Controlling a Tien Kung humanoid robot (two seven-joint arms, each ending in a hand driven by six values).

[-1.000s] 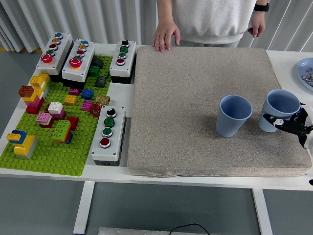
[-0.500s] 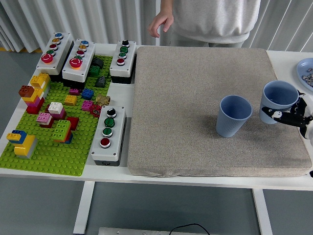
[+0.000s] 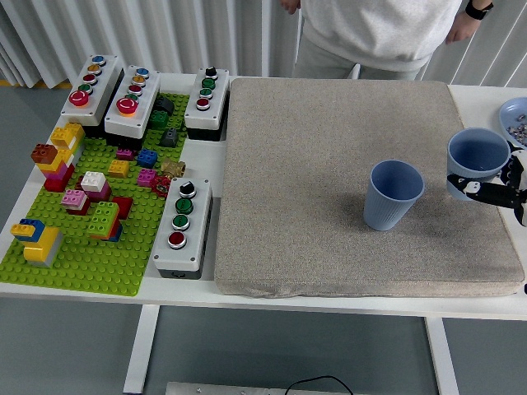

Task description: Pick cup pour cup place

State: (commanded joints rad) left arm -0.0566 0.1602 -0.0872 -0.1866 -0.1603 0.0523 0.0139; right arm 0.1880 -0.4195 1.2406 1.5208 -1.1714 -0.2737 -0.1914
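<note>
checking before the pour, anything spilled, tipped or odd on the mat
Nothing stands out. The free blue cup stands upright on the grey mat, no spill visible. The right hand grips the other blue cup, also upright.

The scene is bright and evenly lit, with soft light from above. Shadows are faint: a soft dark patch lies on the beige mat [image 3: 346, 181] just left of the standing cup [image 3: 394, 194], and the button boxes [image 3: 179, 228] cast thin shadows at their bases. The red buttons [image 3: 128, 105] carry small glints. Focus is sharp over the table [image 3: 191, 280], with no motion blur, and the curtain [image 3: 132, 33] behind is well exposed.
</note>
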